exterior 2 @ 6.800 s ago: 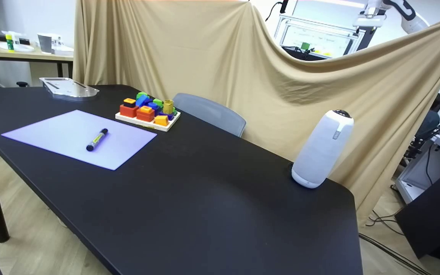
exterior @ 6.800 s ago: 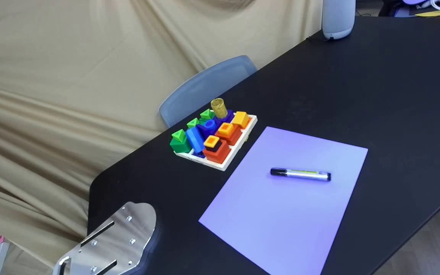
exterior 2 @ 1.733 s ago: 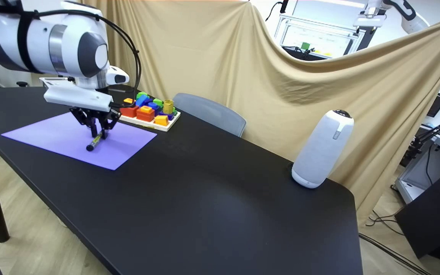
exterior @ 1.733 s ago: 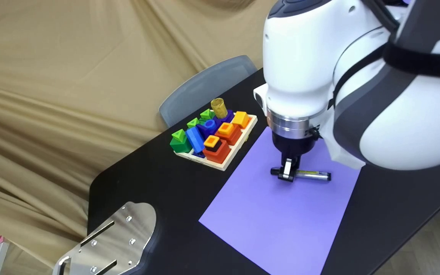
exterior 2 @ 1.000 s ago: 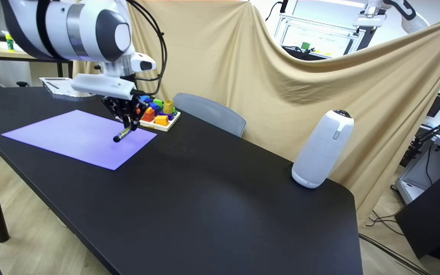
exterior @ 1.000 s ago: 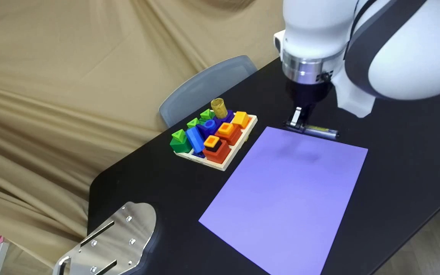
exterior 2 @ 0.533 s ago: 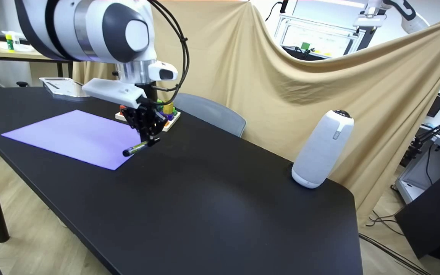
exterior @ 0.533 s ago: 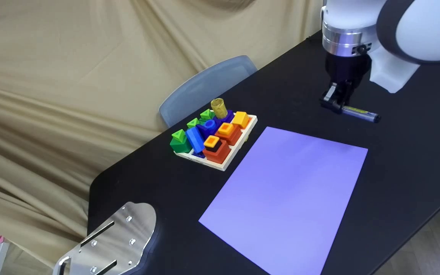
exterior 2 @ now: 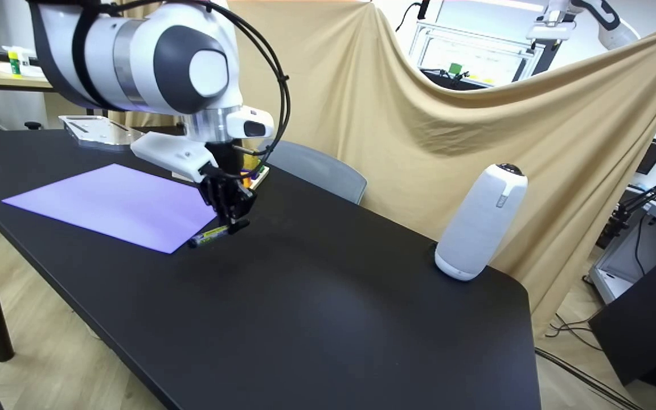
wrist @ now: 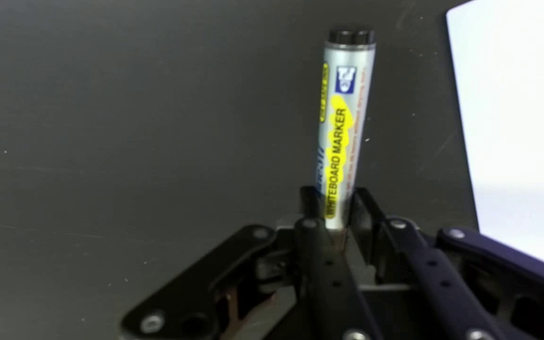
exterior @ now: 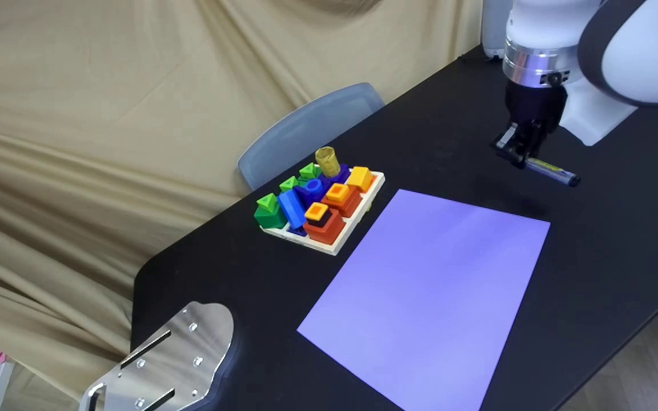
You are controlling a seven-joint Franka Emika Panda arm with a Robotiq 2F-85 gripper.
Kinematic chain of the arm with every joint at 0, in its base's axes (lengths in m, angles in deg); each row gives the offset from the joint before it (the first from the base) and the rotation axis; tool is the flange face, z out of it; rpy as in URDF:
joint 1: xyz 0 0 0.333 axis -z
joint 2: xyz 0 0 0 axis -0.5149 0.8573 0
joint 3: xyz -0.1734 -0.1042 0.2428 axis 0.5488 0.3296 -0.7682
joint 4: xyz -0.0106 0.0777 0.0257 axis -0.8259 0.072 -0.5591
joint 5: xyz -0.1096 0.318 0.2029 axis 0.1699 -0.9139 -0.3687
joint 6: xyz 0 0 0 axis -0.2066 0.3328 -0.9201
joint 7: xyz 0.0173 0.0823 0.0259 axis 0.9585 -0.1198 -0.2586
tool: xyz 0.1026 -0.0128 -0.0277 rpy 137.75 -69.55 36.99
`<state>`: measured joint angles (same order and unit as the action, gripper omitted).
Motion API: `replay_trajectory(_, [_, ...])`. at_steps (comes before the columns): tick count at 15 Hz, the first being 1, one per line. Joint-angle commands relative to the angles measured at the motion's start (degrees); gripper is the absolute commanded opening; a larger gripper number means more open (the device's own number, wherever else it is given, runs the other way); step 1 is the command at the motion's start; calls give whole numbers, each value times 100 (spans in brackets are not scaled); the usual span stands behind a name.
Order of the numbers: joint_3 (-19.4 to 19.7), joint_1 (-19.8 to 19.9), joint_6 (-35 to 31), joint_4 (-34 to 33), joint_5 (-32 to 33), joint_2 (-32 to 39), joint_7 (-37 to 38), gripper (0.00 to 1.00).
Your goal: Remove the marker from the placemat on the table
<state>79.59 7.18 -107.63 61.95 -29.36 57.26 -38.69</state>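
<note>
Silver with dark ends, the marker [wrist: 347,118] is pinched between the fingers of my gripper [wrist: 334,203] in the wrist view. Its capped end is hidden behind the jaws there. Bare black table [wrist: 111,141] lies below it. The lavender placemat [exterior: 432,285] is flat on the table, with nothing on it; in the wrist view the placemat [wrist: 522,118] shows pale at the right. In an exterior view the marker [exterior: 552,171] is beyond the placemat's far edge, slightly tilted. A faint shadow under it suggests a small height above the table. The gripper [exterior 2: 234,225] also shows beside the placemat's corner.
A white tray [exterior: 356,218] of colourful blocks stands by the placemat, partly behind the arm in an exterior view. A silver metal plate [exterior: 175,357] lies at one table end, a tall white device [exterior 2: 479,225] at the other. A grey chair [exterior: 312,131] touches the back edge.
The gripper has closed on the marker, lifted it off the placemat and carried it past the edge over the black table. In the last half second it has sunk slightly.
</note>
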Motion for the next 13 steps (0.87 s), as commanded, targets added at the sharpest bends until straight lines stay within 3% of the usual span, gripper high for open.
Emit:
replay_trajectory(1, [33, -45, -138, -18, -161, 173, 213, 52])
replay_trajectory(8, [-102, -79, 40, 71, -806, -33, 44, 100])
replay_trajectory(13, [343, -783, 552, 278, -570, -780, 276, 100])
